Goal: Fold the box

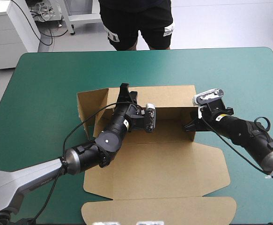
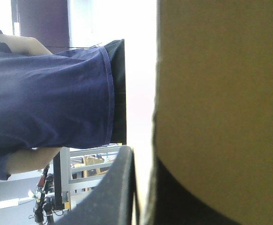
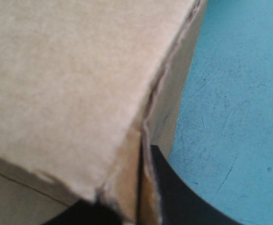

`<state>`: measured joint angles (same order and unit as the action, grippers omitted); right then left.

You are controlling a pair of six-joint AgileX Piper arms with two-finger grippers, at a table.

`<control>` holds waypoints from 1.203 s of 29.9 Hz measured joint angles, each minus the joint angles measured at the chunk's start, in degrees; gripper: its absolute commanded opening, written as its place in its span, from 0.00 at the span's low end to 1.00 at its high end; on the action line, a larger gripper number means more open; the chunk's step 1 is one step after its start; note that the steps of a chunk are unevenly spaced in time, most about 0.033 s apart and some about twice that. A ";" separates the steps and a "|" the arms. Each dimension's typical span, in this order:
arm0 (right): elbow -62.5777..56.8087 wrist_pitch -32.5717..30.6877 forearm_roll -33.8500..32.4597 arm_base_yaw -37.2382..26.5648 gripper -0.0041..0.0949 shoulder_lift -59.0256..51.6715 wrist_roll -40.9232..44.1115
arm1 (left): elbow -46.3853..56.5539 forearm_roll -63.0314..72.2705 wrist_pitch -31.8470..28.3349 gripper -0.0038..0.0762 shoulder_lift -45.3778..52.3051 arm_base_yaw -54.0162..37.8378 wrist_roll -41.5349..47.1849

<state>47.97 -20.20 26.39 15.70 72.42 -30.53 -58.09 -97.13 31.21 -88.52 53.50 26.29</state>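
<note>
The left gripper (image 1: 123, 90) is all but closed, pinching the upper edge of the raised far wall of the brown box (image 1: 164, 164), left of that wall's middle. The right gripper (image 1: 191, 125) clamps the board at the box's right end, where a short side wall stands; one black finger (image 3: 178, 197) lies against the wall's outer face. The box sits mid-table on the teal-green cover (image 1: 42, 84), its lid flat toward the near edge.

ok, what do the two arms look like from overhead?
Left arm: silver-grey base link, then black jointed links with a white round dot. Right arm: black, with a grey band near its base. Thin black cables run along both. Broad black fin-shaped fingers.
</note>
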 measured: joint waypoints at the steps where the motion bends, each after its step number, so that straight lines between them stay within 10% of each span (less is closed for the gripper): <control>1: 0.00 0.05 -0.23 0.00 0.04 0.00 0.42 | 0.00 0.02 -0.58 0.21 0.00 0.00 0.00; 6: 0.00 -0.06 -2.13 0.11 0.04 -0.06 3.09 | 0.00 0.20 -4.00 0.42 0.00 0.05 0.32; 23: 4.44 -6.46 -12.72 1.08 0.04 0.08 17.62 | 0.29 0.76 -6.52 0.41 4.97 8.88 1.99; 31: 8.72 -14.92 -17.38 1.13 0.04 0.26 23.23 | 0.29 3.00 -2.37 0.04 10.34 17.72 1.99; 36: 10.98 -20.17 -20.64 1.13 0.04 0.30 26.66 | 0.29 7.34 -0.02 0.05 16.44 19.87 1.99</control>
<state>58.95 -40.37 5.75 16.84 72.72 -3.87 -57.80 -89.79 31.19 -72.08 73.36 28.28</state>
